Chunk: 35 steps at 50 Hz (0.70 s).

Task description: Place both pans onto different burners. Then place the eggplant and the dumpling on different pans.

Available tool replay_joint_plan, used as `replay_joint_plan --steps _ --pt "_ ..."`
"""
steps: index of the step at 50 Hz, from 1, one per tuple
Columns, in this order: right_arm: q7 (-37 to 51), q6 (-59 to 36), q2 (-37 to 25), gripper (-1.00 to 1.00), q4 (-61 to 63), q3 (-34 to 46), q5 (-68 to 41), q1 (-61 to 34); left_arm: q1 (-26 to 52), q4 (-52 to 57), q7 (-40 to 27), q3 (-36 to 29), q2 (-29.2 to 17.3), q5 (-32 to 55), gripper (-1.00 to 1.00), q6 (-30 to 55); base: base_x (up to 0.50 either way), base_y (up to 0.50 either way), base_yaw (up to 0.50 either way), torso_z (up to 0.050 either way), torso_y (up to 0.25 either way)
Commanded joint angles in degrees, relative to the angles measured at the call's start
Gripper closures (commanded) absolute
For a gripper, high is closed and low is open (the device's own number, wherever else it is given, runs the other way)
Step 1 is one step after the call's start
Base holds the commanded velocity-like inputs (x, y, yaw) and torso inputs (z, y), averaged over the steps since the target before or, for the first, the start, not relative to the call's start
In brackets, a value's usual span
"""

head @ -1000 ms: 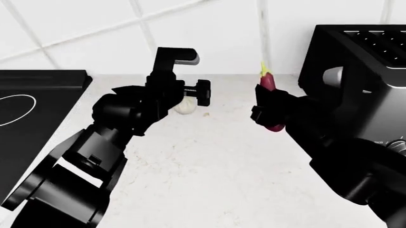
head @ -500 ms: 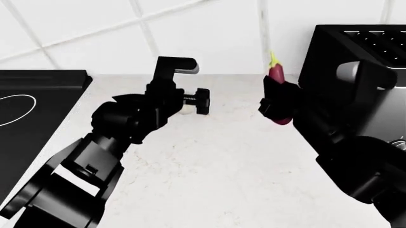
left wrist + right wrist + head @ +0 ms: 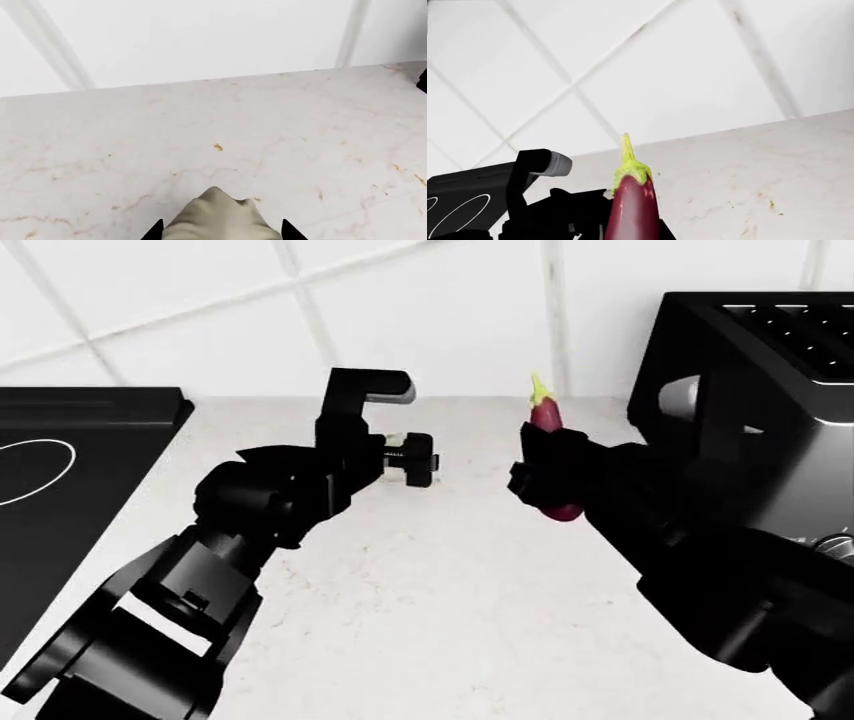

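Two black arms fill the near part of the head view, reaching forward over the pale marbled table. The left tool sits low over the table with the off-white dumpling between its two dark fingertips, which show on either side of it; whether they press on it or only bracket it cannot be told, since the wrist view cuts off just there. In the head view the dumpling is partly hidden behind that tool.

Right of it, the right tool is closed around the lower part of the eggplant, holding it nearly upright and clear of the table, green stem tip pointing up. The right wrist view shows the same eggplant rising from the grip, with the left arm just beyond it.

Farther out, a black cooktop with a thin white ring lies at the left edge, and a black toaster stands at the right. A white tiled wall closes the back.
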<state>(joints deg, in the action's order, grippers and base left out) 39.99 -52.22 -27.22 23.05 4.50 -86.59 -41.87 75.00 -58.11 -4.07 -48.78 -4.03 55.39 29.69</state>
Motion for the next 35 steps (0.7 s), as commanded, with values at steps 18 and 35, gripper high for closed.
replay_joint_plan --steps 18,35 --pt "18.22 -1.29 0.49 1.0 8.36 1.4 -11.64 -10.51 -2.63 31.65 -17.98 8.91 -12.55 12.72 1.0 9.02 0.0 0.0 0.0 0.0 0.0" --pt "49.96 22.12 -5.14 1.0 22.32 21.17 -37.08 -34.04 -4.4 58.38 -34.1 18.89 -22.23 28.55 1.0 15.38 -0.22 0.12 0.0 0.0 0.0"
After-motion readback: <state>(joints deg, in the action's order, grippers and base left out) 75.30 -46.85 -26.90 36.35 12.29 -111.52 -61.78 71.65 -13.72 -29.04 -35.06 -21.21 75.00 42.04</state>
